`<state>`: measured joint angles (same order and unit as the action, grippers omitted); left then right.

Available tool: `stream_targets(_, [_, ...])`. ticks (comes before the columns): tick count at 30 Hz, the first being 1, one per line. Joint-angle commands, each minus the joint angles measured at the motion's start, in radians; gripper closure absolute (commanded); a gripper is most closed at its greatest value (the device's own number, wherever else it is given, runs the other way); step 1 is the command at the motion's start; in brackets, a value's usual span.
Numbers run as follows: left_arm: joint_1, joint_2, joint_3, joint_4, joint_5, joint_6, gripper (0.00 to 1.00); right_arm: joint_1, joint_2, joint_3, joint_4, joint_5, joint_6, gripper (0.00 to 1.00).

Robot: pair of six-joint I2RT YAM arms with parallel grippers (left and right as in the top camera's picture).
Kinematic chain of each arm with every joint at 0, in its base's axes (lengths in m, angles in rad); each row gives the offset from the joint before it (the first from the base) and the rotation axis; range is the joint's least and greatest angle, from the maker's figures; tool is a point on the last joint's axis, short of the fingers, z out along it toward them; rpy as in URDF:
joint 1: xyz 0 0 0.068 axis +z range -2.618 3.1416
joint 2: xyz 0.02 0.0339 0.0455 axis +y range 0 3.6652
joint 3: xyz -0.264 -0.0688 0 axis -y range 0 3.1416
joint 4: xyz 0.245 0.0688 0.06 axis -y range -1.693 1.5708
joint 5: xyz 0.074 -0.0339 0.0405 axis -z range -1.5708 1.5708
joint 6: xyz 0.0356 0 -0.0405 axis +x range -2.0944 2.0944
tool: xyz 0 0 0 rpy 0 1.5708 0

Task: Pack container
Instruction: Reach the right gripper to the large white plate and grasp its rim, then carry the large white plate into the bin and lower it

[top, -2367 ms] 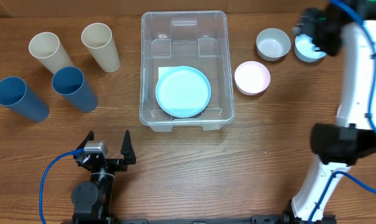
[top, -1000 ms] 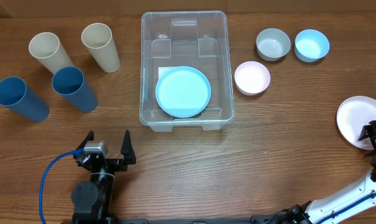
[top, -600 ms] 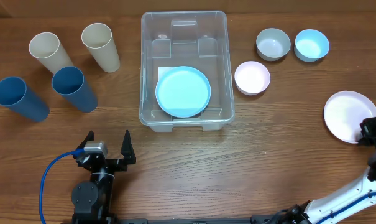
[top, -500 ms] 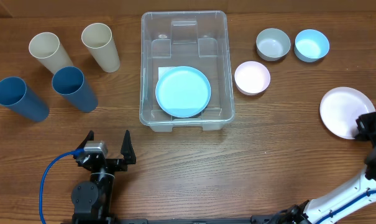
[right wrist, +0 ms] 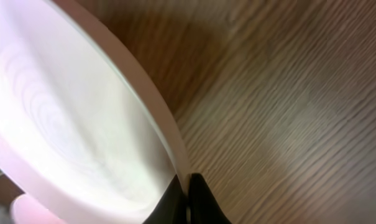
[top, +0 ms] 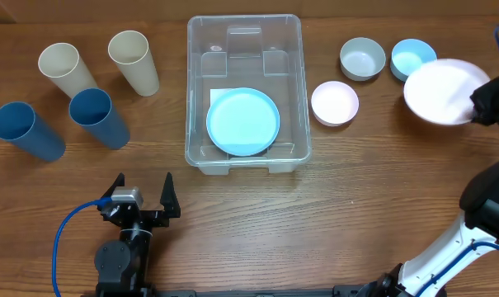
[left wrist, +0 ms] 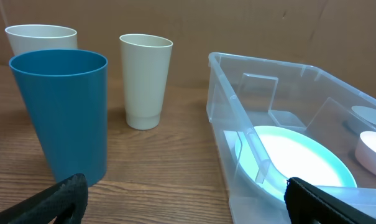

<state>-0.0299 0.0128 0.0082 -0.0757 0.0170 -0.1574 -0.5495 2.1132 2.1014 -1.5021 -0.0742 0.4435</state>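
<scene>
On the brown wood-grain table (top: 249, 239), the clear rectangular plastic container (top: 190, 91) sits mouth-up, long axis away from the arms; left gripper (top: 143, 178) spread, right gripper (right wrist: 186, 188) clamping a pale round plate (top: 437, 91).

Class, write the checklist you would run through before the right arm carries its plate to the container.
1. Grip: right gripper shut on the rim of the white plate: ok.
2. Clearance between the white plate and the light blue bowl that it overlaps from overhead: cannot tell.
3. Top of the container open, no lid: ok.
4. Room above the blue plate lying inside: ok.
5. The left gripper open, away from the path: ok.
</scene>
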Motion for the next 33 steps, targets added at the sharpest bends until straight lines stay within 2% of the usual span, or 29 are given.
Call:
stream_targets(1, [0.01,-0.008,-0.003,-0.002,-0.006,0.008,0.0,0.048,-0.133,0.09,-0.01,-0.063,-0.015,0.96])
stream_targets(4, [0.01,-0.007,-0.003,-0.002,-0.006,0.008,0.0,0.139,-0.229,0.095,0.005,-0.188,-0.078,0.96])
stream_targets(8, [0.01,-0.007,-0.003,-0.002,-0.006,0.008,0.0,0.322,-0.302,0.095,0.008,-0.197,-0.112,0.96])
stream_targets(13, [0.01,-0.007,-0.003,-0.002,-0.006,0.008,0.0,0.628,-0.316,0.082,0.035,-0.124,-0.108,0.96])
stream_targets(19, [0.01,-0.007,-0.003,-0.002,-0.006,0.008,0.0,0.866,-0.316,0.004,0.109,0.003,-0.073,0.96])
stream_targets(26, [0.01,-0.007,-0.003,-0.002,-0.006,0.008,0.0,0.949,-0.316,-0.22,0.278,0.035,-0.024,0.96])
stream_targets(33, [0.01,-0.007,-0.003,-0.002,-0.006,0.008,0.0,0.97,-0.316,-0.5,0.535,-0.01,-0.033,0.96])
